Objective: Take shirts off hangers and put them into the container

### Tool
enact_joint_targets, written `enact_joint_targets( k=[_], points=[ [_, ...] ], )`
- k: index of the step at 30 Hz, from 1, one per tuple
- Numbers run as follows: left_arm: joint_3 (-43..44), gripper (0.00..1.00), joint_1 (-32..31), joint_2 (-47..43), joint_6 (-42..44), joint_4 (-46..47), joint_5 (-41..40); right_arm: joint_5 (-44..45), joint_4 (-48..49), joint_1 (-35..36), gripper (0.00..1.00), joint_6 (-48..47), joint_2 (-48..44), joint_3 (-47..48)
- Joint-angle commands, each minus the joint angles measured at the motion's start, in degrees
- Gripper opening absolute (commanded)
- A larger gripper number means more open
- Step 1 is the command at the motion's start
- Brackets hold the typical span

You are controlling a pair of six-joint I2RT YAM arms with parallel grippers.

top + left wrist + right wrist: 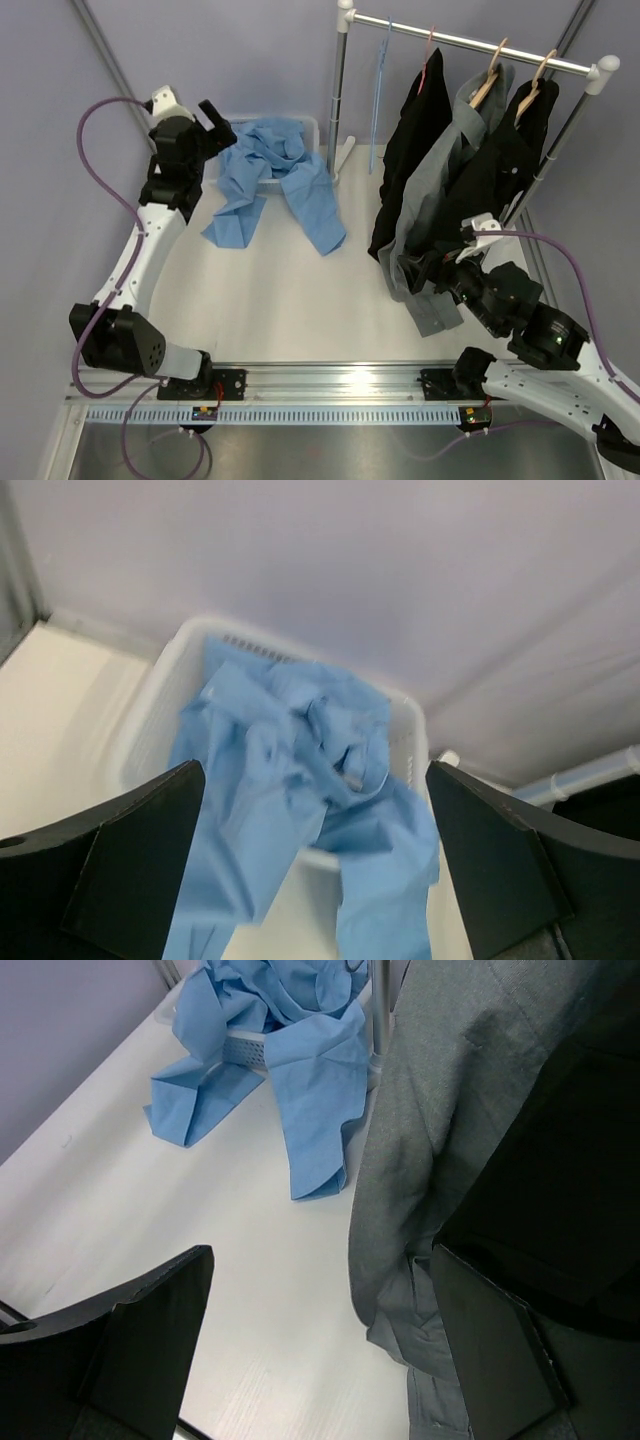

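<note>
Draping over container (155, 705), blue shirt (275, 150) (sleeves on table (280, 295)), left end effector (218, 120) wide, right end effector (320, 1252) wide.

Robotics lab, def: left arm (135, 250) & right arm (530, 330) bolted to alu rail (330, 380), white bench (280, 300), plain lilac backdrop (250, 50).

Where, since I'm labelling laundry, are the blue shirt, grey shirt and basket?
blue shirt (272, 150): top external view, crumpled middle.
grey shirt (420, 1100): right wrist view, hanging front.
basket (150, 708): left wrist view, left wall.
</note>
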Motion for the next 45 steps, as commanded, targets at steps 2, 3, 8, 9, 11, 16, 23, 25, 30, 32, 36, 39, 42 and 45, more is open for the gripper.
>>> enact_joint_targets(
  k=[2,3,8,9,11,16,23,25,30,32,36,39,42,45],
  points=[
    [-19.0,0.99,0.2,-6.6,-7.9,0.5,-4.1,0.0,-1.2,0.4,0.99,0.5,-3.0,-0.2],
    [-26.0,0.99,0.2,-8.3,-9.7,1.8,-3.1,-0.2,-1.4,0.4,1.0,0.9,-3.6,-0.2],
    [-38.9,0.99,0.1,-13.9,-13.1,6.2,-2.8,-0.2,-2.8,0.3,1.0,1.1,-7.0,-0.4],
    [-40.1,0.99,0.1,-13.9,-13.3,6.3,-3.9,-0.1,-3.1,0.4,0.99,1.0,-7.4,-0.4],
    [-42.5,0.99,0.1,-12.8,-13.7,6.9,-4.5,0.4,-3.7,0.4,0.99,1.0,-8.5,-0.2],
    [-42.2,0.99,0.1,-5.9,-15.1,6.0,-6.3,1.0,-3.0,0.4,0.99,0.4,-10.0,-1.5],
    [-39.9,0.95,0.1,2.7,-16.0,5.4,-6.6,1.8,-3.2,0.4,0.99,0.2,-10.9,-1.8],
    [-39.5,0.93,0.1,3.9,-15.9,5.3,-6.4,1.8,-3.0,0.4,0.99,0.0,-10.9,-1.9],
    [-37.3,0.89,0.1,7.0,-15.6,4.3,-6.0,1.6,-2.8,0.4,0.99,-0.2,-10.6,-2.0],
    [-36.3,0.86,0.1,9.0,-15.2,3.5,-5.8,1.6,-2.8,0.4,0.99,-0.2,-10.4,-2.0],
    [-34.1,0.82,0.1,11.8,-14.2,2.6,-5.1,1.5,-2.5,0.4,0.99,-0.4,-10.5,-2.1],
    [-32.7,0.72,0.1,13.0,-14.0,1.1,-5.2,1.7,-2.6,0.4,1.0,-0.4,-10.4,-2.1],
    [-32.1,0.64,0.1,13.5,-13.9,-0.4,-5.4,1.4,-2.6,0.4,1.0,-0.5,-10.6,-2.0],
    [-32.2,0.49,0.1,13.7,-13.6,-1.0,-5.7,1.3,-2.4,0.4,0.99,-0.5,-10.6,-2.1]
  ],
)
